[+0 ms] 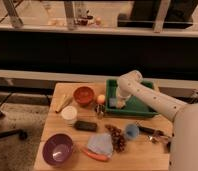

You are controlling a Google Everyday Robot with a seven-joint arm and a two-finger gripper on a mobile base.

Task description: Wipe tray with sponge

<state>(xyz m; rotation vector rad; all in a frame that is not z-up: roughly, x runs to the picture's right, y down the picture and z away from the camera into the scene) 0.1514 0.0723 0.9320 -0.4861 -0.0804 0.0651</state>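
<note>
A green tray sits at the back right of the wooden table. My white arm reaches from the right over the tray. My gripper is down inside the tray's left part, pressed on a small pale sponge that lies on the tray floor. The arm hides much of the tray's middle.
On the table are an orange bowl, an orange ball, a white cup, a dark block, a purple bowl, a blue cloth, grapes, a blue cup and a banana.
</note>
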